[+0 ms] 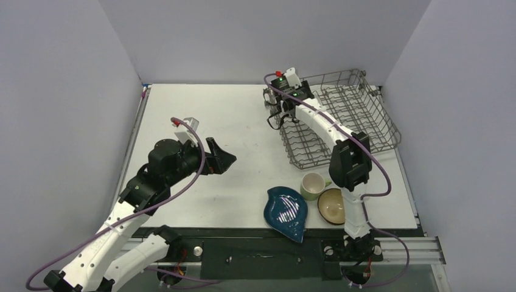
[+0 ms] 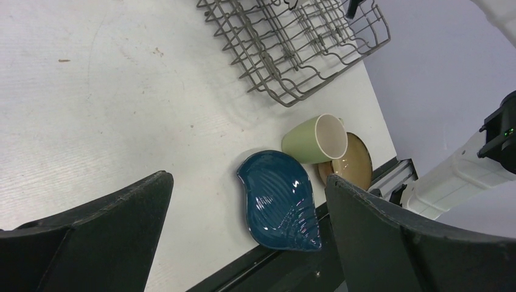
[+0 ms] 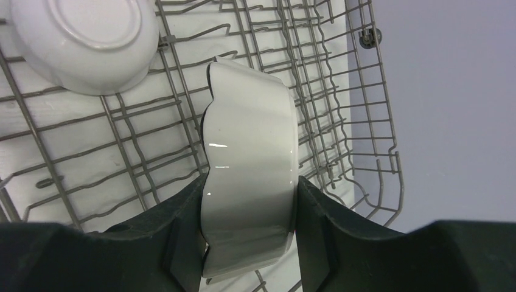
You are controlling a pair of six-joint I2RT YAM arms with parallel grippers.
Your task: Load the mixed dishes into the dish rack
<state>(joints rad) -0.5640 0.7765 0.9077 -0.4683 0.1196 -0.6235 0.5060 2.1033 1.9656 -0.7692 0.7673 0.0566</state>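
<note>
Emptiness marks the left gripper (image 1: 220, 157): its jaws stand wide apart with nothing between them, poised above the white table (image 1: 201, 109) and angled toward the dishes at the near edge. From where I stand that looks like a ready posture, opened broad enough to take whichever piece comes next.

Those pieces sit bunched together to its right. The dark blue leaf-shaped dish (image 1: 286, 213) lies flat at the table's front edge. Just beyond it is the pale green mug (image 1: 313, 185), which the left wrist view shows standing upright beside the brown bowl (image 1: 332, 205); the two are close enough to look as if they touch. All three are outside the rack, so I'd judge the job a bit under half done.

Farther right stands the dish rack (image 1: 383, 131), and the right arm reaches over its far-left corner. The right gripper (image 3: 248, 188) is clamped on the white scalloped plate (image 3: 249, 140), pinching it across its faces so it stands on edge above the wires. That is presumably so it can slide down between the upright tines instead of lying flat. Whether its rim has met the wires yet I can't tell. The small white bowl (image 3: 85, 36) is already in the rack, upside down, the way a bowl drains.
</note>
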